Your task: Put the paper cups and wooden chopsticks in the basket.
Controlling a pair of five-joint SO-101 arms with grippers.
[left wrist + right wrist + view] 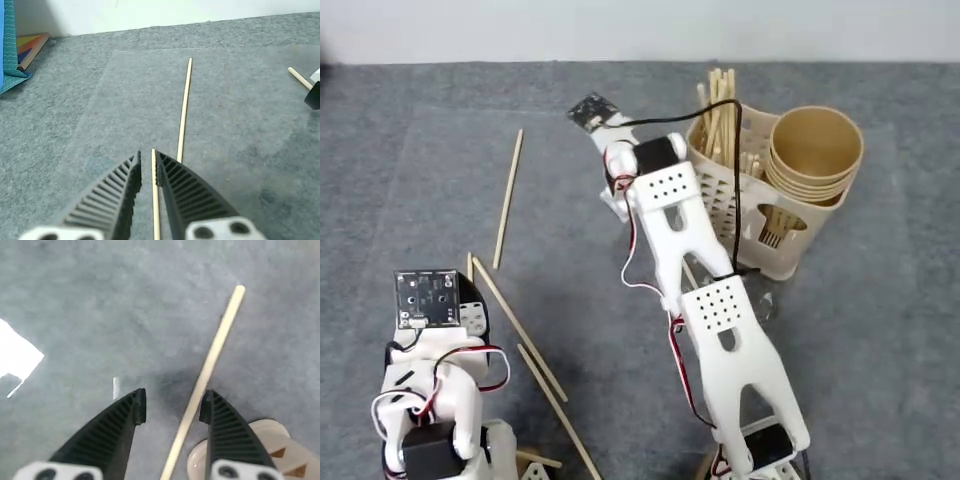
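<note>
We see a grey felt-like table top (pixel 880 350). Flat on it: first chopstick (pixel 508 199) alone at the far left, second chopstick (pixel 518 327) and third chopstick (pixel 558 410) nearer the front, both slanted, roughly parallel. A cream basket (pixel 815 230) stands at the far right, well apart from them.

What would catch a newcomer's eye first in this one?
The basket at the mat's far right, already holding stacked paper cups and a bundle of chopsticks, stands out first. Then the loose chopsticks lying on the grey mat, and the left gripper and right gripper, the left shut on a chopstick, the right with open jaws astride another.
</note>
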